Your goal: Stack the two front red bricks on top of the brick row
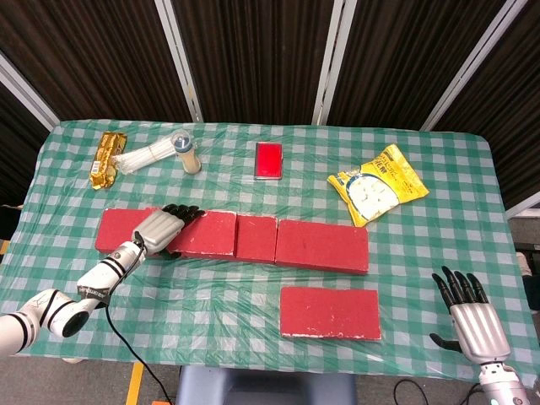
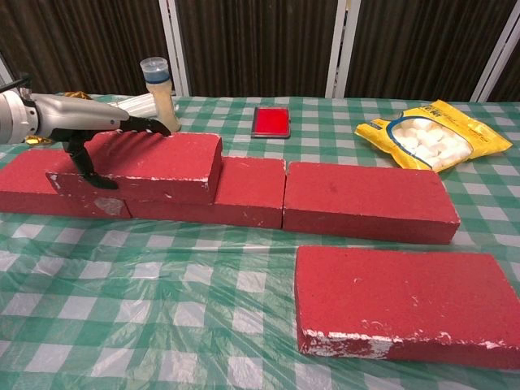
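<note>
Gripping now: left hand (image 1: pixel 162 228) holds the stacked brick (image 2: pixel 138 166), fingers (image 2: pixel 138 123) laid over its top face and thumb (image 2: pixel 81 166) down its front face.
Stacked brick position: lies on the left part of the brick row (image 1: pixel 278 243), at 9 o'clock of the counter (image 1: pixel 253 287); chest view shows it resting on the row, slightly tilted.
Brick row: runs 9 to 3 o'clock across the counter middle; its right end brick (image 2: pixel 370 201) is bare on top.
Front brick (image 1: pixel 330 312): flat on the counter at 5 o'clock, just in front of the row's right end, apart from it.
Right hand (image 1: pixel 474 321): at 4 o'clock by the counter's near corner, fingers spread, holding nothing.
Far side, left to right: gold packet (image 1: pixel 105 158), bundle of white sticks (image 1: pixel 148 156), capped bottle (image 1: pixel 187 152), red flat case (image 1: pixel 269 160), yellow snack bag (image 1: pixel 380 184).
</note>
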### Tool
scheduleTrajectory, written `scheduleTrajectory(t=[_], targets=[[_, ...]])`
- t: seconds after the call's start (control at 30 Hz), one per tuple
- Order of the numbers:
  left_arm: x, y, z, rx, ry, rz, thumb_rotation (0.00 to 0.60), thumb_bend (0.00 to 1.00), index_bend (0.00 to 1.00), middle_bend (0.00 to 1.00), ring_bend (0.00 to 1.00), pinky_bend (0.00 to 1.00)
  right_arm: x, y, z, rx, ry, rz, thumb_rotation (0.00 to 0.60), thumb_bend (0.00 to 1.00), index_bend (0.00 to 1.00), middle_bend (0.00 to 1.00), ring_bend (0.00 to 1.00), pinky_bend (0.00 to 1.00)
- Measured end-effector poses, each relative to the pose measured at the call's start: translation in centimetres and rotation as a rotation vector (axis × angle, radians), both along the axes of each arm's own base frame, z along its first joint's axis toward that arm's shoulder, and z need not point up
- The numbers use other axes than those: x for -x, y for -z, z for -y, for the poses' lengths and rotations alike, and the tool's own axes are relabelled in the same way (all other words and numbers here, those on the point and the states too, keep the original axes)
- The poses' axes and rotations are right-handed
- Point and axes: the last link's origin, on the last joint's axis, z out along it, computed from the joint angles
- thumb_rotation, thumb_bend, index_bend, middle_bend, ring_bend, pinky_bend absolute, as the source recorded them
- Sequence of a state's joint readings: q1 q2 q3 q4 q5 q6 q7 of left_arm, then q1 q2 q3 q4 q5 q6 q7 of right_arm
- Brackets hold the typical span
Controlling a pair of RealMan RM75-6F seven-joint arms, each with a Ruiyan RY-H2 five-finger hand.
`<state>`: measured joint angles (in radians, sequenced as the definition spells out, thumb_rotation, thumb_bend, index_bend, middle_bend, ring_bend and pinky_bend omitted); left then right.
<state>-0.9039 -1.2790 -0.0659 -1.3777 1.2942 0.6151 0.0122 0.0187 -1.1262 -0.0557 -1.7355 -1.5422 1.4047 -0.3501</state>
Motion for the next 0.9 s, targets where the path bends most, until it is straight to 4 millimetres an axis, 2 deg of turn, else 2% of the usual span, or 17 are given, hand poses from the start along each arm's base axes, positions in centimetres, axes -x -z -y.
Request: scheduleTrajectory(t=[0.1, 0.2, 0.53, 0.77, 0.9], targets=[[-0.10, 0.01, 0.04, -0.002, 0.002, 0.004, 0.600, 0.39, 0.00, 0.09, 0.04, 0.34, -0.02, 0.01, -0.01, 0.000, -0.001, 0.000, 0.560, 0.18, 0.00, 0.00, 0.00, 0.00], [-0.28, -0.04, -0.06, -0.010, 0.004, 0.014, 0.600, 0.39, 0.00, 0.04, 0.00, 0.27, -0.02, 0.00, -0.04, 0.000, -0.001, 0.000, 0.560, 0.18, 0.00, 0.00, 0.00, 0.00], [-0.04, -0.05, -0.23, -0.016, -0.004, 0.012, 0.600, 0.38, 0.00, 0.01, 0.00, 0.22, 0.01, -0.02, -0.02, 0.001, 0.000, 0.001, 0.558, 0.18, 0.00, 0.00, 0.00, 0.00], [0.02, -0.02, -0.33, -0.030, -0.001, 0.000, 0.600, 0.38, 0.00, 0.00, 0.00, 0.13, 0.03, 0.03, 0.04, -0.001, 0.001, 0.000, 0.559, 0.18, 0.00, 0.00, 0.00, 0.00], [0.09, -0.02, -0.33, -0.029, -0.016, -0.002, 0.600, 0.38, 0.00, 0.00, 0.00, 0.12, 0.05, -0.06, 0.04, 0.002, 0.003, 0.001, 0.559, 0.18, 0.00, 0.00, 0.00, 0.00]])
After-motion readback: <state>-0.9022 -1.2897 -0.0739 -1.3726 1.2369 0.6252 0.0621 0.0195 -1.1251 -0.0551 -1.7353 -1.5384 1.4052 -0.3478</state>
